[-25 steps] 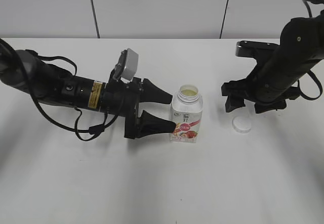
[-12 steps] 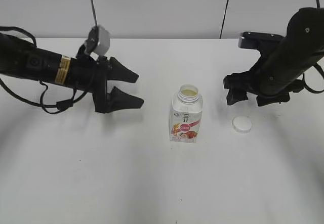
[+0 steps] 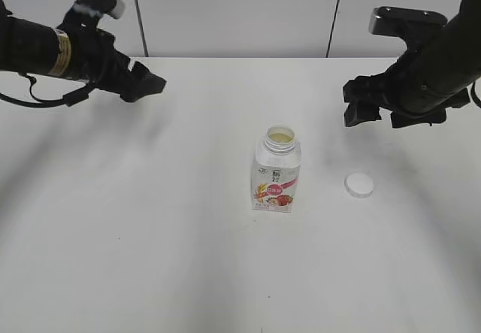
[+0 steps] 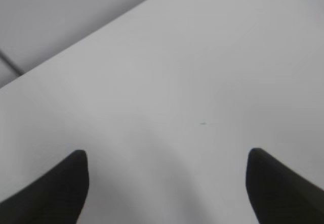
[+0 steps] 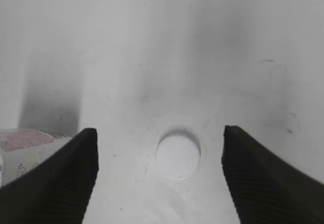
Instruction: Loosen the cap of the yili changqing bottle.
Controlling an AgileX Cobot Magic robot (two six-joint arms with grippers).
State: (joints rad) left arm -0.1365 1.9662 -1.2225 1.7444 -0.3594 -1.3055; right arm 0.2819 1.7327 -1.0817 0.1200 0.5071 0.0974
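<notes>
The yili changqing bottle (image 3: 277, 171) stands upright in the middle of the table with its neck open; pale drink shows inside. A corner of it shows in the right wrist view (image 5: 30, 145). The white cap (image 3: 359, 186) lies flat on the table to the bottle's right, also in the right wrist view (image 5: 177, 157). My right gripper (image 3: 376, 113) (image 5: 159, 168) is open and empty, hovering above and behind the cap. My left gripper (image 3: 146, 83) (image 4: 167, 183) is open and empty at the far left, well away from the bottle.
The white table (image 3: 150, 235) ends at a grey panelled wall (image 3: 240, 10) behind. The left wrist view shows only bare tabletop (image 4: 202, 82) and the wall's edge.
My left gripper pulled back from the bottle to the far upper left. My right gripper rose up and away from the cap. Bottle and cap stayed put.
</notes>
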